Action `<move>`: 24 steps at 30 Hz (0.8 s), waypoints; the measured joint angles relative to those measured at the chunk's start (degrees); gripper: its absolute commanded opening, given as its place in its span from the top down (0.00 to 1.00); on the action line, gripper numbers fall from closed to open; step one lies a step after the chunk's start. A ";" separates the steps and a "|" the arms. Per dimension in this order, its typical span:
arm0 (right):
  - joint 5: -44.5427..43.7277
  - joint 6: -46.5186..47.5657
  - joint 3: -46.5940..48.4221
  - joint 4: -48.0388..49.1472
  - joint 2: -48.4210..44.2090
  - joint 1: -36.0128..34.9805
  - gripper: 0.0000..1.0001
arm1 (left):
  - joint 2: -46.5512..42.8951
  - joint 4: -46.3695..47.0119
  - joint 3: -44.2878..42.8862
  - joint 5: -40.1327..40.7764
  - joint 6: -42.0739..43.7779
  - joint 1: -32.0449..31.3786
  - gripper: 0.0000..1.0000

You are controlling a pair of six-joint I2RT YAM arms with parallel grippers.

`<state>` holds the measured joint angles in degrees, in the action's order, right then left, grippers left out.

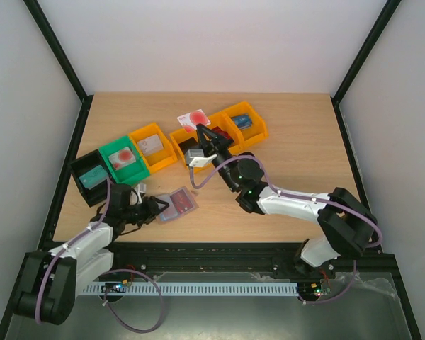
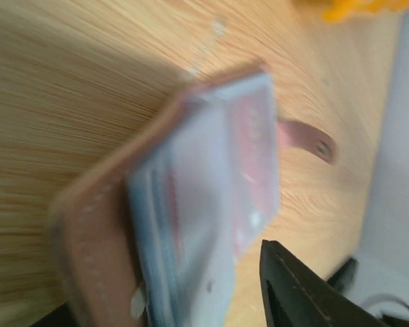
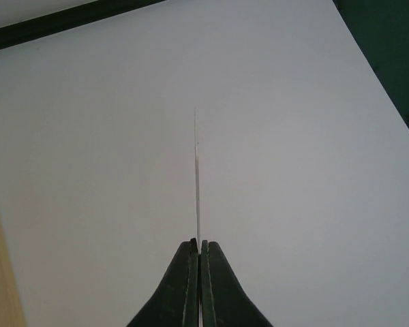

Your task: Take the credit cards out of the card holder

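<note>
- Jaws of the left gripper (image 1: 154,207) stand apart at the left end of the card holder (image 1: 178,203), close to the near-left edge of the worktop (image 1: 290,163). The wrist view is too blurred to tell whether they grip it or merely flank it.
- That card holder lies open, lining up, with its long axis running from this gripper toward the worktop's centre. A red-faced card (image 2: 252,150) shows inside, and the left arm is much the nearer.
- Nothing stands between them.
- Farther out, the right gripper (image 1: 198,129) is pressed together on a credit card (image 1: 193,118). It holds the card above the orange bins (image 1: 147,129) toward the far edge.
</note>
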<state>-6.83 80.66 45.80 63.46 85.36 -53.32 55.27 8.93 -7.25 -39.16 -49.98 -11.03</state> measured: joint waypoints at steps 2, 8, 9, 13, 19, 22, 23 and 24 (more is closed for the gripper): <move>0.13 0.07 -0.24 -0.20 -0.20 0.00 0.99 | -1.22 -4.98 -0.90 5.55 1.20 0.00 0.41; 1.16 0.09 -0.81 -1.51 -1.53 0.00 0.98 | -10.69 -18.45 -7.34 16.96 4.04 0.13 0.10; 1.57 0.07 -0.85 -1.53 -1.81 -0.02 0.98 | -12.15 -19.71 -8.61 18.03 4.50 0.13 0.07; 2.89 -0.28 -0.96 -1.73 -2.16 -0.22 0.98 | -17.25 -24.13 -14.03 21.44 5.07 0.85 0.04; 6.23 -3.39 -0.98 -6.36 -3.67 -0.74 0.98 | -20.79 -12.79 -20.00 11.58 10.54 4.59 0.12; 11.21 -7.61 -0.02 -16.04 -7.45 -0.83 0.98 | -24.61 -8.92 -25.90 -1.27 32.50 3.96 0.10; 13.03 -9.22 1.16 -19.67 -8.41 -0.83 0.98 | -25.81 -9.99 -28.48 -4.09 42.21 3.82 0.12; 15.54 -10.97 3.30 -24.65 -9.20 -0.83 0.98 | -26.93 -12.22 -31.04 -5.97 52.33 3.63 0.14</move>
<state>8.71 69.69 49.10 38.81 76.16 -54.15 28.34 -3.29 -38.28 -45.12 2.35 -7.40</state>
